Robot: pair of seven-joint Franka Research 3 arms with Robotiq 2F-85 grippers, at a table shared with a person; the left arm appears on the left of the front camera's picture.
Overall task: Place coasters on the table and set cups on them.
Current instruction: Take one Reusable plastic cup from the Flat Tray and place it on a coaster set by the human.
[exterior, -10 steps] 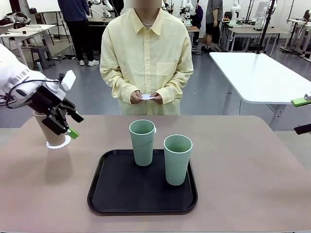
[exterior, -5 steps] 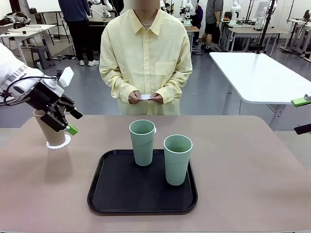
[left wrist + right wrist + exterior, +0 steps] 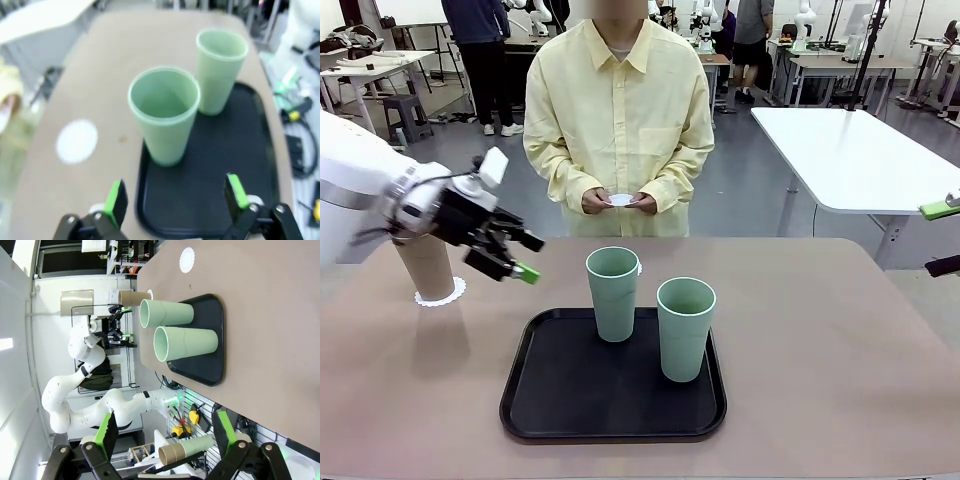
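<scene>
Table (image 3: 840, 340) beige; lab (image 3: 880, 60) seemingly behind.

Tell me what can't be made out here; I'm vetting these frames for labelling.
Brown cup: front view, top hidden behind the left arm.
Middle coaster: front view, mostly behind the far green cup.
Held coaster: front view, small, edges under the person's fingers.
Right gripper: front view, cut by the right edge.

Three cups are counted: one brown cup (image 3: 425, 265), one rear green cup (image 3: 612, 293) and one front green cup (image 3: 686, 328). Three coasters: one lacy coaster (image 3: 442, 297) under the brown cup, one bare coaster (image 3: 76, 141) on the tabletop (image 3: 820, 330), one held coaster (image 3: 620, 199) with the person (image 3: 620, 110). One black tray (image 3: 550, 400).
</scene>
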